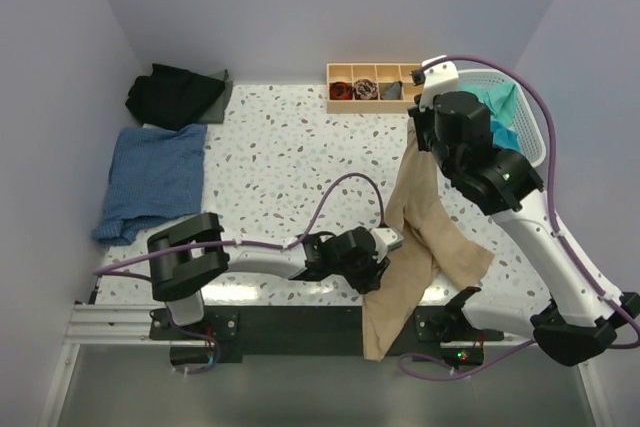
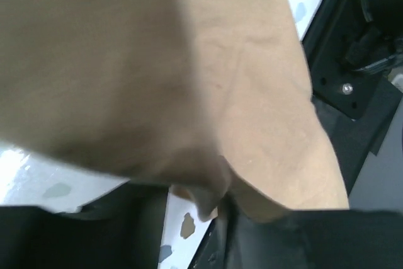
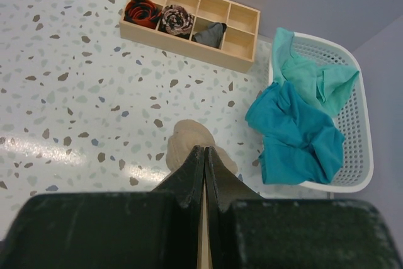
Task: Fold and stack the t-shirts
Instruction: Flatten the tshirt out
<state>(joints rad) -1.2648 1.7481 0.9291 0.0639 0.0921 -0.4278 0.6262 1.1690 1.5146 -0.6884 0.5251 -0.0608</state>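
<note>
Right hand (image 3: 204, 155) is clenched on a pinch of the tan shirt (image 1: 420, 237) and holds it high. The cloth hangs twisted, with its tail draped past the near bench (image 1: 290, 147) edge onto the black base rail (image 1: 300, 332). Left hand (image 1: 398, 243) is low at the shirt's left edge. Its wrist view is all tan cloth with a fold dipping between the fingers, so I can't tell if it's grasping or loose. Risks: the left hand bites a bunched fold or both layers instead of a clean hem, so the spread comes out twisted. The tail snags on the rail's mounts when pulled. The small right pinch slips under tension. Blue shirt (image 1: 150, 182) and black shirt (image 1: 175, 95) lie far left, and the teal shirts (image 3: 296, 130) are in the basket (image 3: 360, 111).
</note>
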